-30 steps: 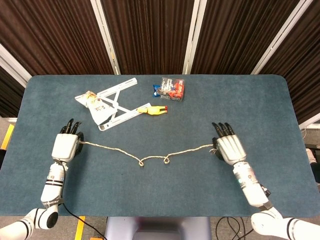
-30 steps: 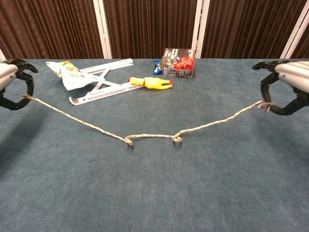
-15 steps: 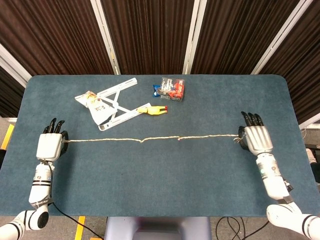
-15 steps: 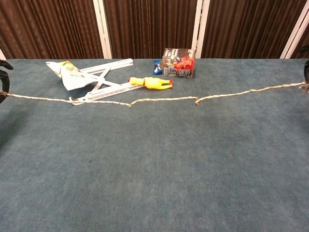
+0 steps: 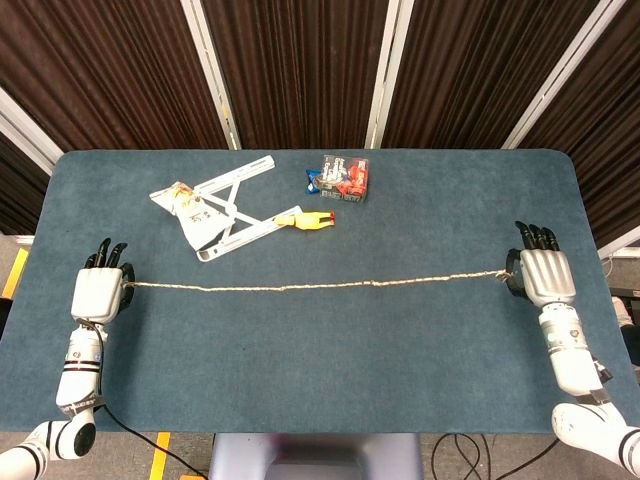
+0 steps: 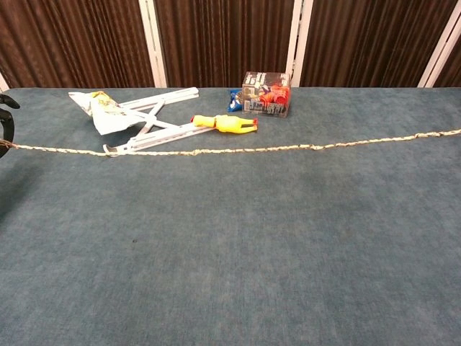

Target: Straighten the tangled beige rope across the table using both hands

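Note:
The beige rope (image 5: 320,285) (image 6: 238,151) runs nearly straight across the blue table (image 5: 330,350), left to right, lifted slightly off the cloth. My left hand (image 5: 99,290) holds its left end at the table's left side. My right hand (image 5: 543,273) holds the right end near the right edge. In the chest view only the fingertips of the left hand (image 6: 6,119) show at the left border; the right hand is outside that frame.
Behind the rope lie a white folding rack (image 5: 232,210) with a white packet (image 5: 185,200), a yellow rubber chicken (image 5: 305,220), and a small boxed toy pack (image 5: 345,178) beside a blue wrapper (image 5: 314,180).
Both hands have moved apart toward the table's sides. The two small loops in the middle of the rope have pulled out, and the rope now runs almost straight.

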Controlling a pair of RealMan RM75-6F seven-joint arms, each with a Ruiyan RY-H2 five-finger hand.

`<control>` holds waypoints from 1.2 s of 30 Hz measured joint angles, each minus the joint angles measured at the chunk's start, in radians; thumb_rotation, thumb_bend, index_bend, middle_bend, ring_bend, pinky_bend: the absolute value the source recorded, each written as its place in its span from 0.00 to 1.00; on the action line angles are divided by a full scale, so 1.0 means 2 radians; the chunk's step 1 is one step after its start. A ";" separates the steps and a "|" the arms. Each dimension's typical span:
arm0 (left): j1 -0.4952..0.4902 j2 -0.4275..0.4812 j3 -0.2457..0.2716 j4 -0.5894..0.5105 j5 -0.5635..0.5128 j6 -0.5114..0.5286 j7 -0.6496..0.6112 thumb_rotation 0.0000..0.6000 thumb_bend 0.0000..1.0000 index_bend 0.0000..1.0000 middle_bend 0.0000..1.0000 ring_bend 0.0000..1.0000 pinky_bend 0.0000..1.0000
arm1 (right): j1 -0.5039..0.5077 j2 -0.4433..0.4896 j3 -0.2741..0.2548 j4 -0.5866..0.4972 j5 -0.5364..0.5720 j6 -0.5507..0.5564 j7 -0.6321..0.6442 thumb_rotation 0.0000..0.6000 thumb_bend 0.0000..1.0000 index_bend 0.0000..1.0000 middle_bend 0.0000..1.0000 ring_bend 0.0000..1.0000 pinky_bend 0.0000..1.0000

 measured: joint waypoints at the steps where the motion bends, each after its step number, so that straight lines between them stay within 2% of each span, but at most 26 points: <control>1: 0.000 0.000 0.000 0.001 -0.001 -0.001 0.001 1.00 0.50 0.64 0.15 0.04 0.24 | 0.000 -0.002 0.000 0.005 0.001 -0.002 0.001 1.00 0.61 0.84 0.14 0.00 0.00; 9: -0.005 -0.003 0.002 0.016 -0.009 -0.021 0.007 1.00 0.51 0.64 0.15 0.04 0.24 | 0.001 -0.019 -0.003 0.054 0.009 -0.014 0.016 1.00 0.61 0.84 0.14 0.00 0.00; 21: -0.009 -0.019 0.015 0.044 -0.002 -0.041 -0.002 1.00 0.51 0.63 0.14 0.04 0.24 | -0.002 -0.033 -0.022 0.081 -0.008 -0.026 0.023 1.00 0.61 0.82 0.14 0.00 0.00; 30: -0.009 -0.039 0.030 0.077 0.007 -0.058 -0.010 1.00 0.51 0.57 0.14 0.04 0.24 | 0.000 -0.041 -0.033 0.097 -0.003 -0.058 0.021 1.00 0.61 0.71 0.14 0.00 0.00; 36: -0.010 -0.046 0.035 0.080 0.014 -0.058 -0.005 1.00 0.51 0.47 0.14 0.04 0.25 | 0.002 -0.049 -0.039 0.105 0.001 -0.074 0.013 1.00 0.61 0.59 0.12 0.00 0.00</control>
